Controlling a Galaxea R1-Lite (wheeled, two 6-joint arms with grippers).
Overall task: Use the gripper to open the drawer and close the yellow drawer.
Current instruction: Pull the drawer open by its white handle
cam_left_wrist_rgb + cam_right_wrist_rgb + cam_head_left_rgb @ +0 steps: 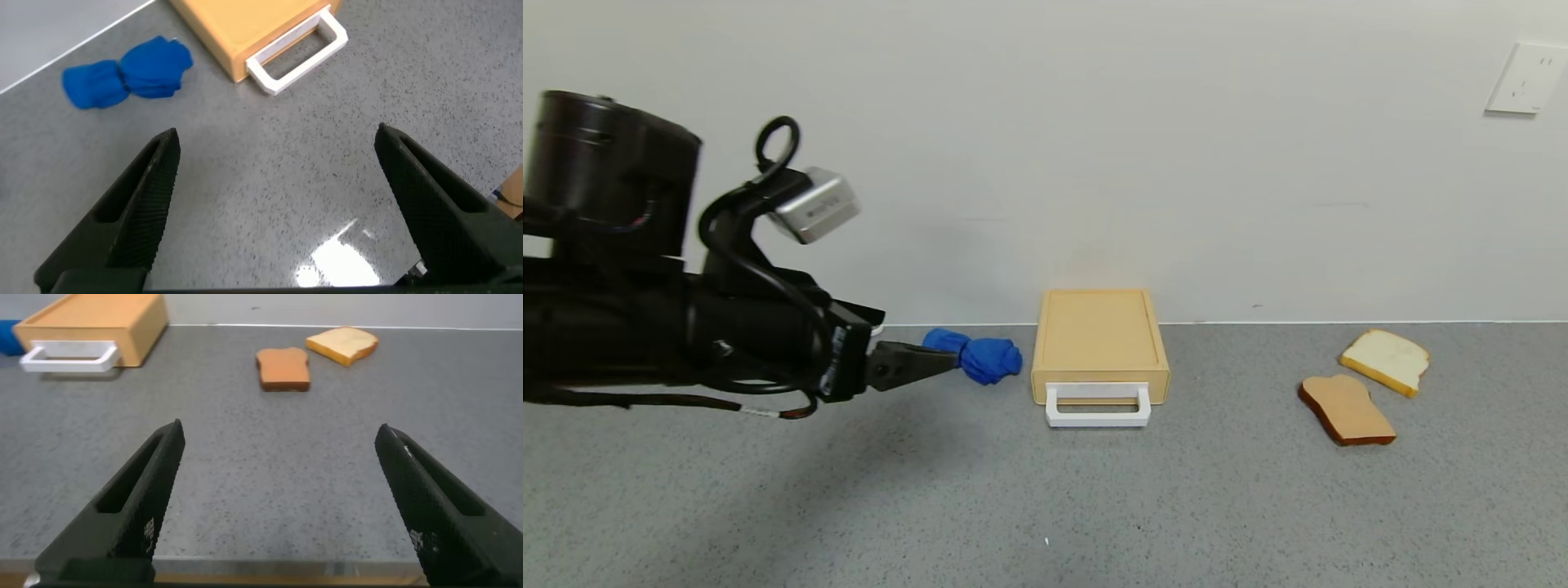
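Note:
The pale-yellow drawer (1100,343) sits pushed into its low yellow case against the back wall, its white loop handle (1098,406) facing me. My left gripper (952,359) hovers above the counter to the left of the case, pointing right, with a blue cloth behind its tips. In the left wrist view the gripper (278,135) is open and empty, and the handle (298,51) lies ahead of it, apart. My right gripper (278,429) is out of the head view; its own view shows it open and empty over the counter's front edge, far from the drawer (90,322).
A crumpled blue cloth (980,355) lies just left of the case. Two bread slices, a brown one (1346,408) and a pale one (1386,361), lie at the right. The grey speckled counter (1045,506) ends at the white wall, which has a socket (1525,77).

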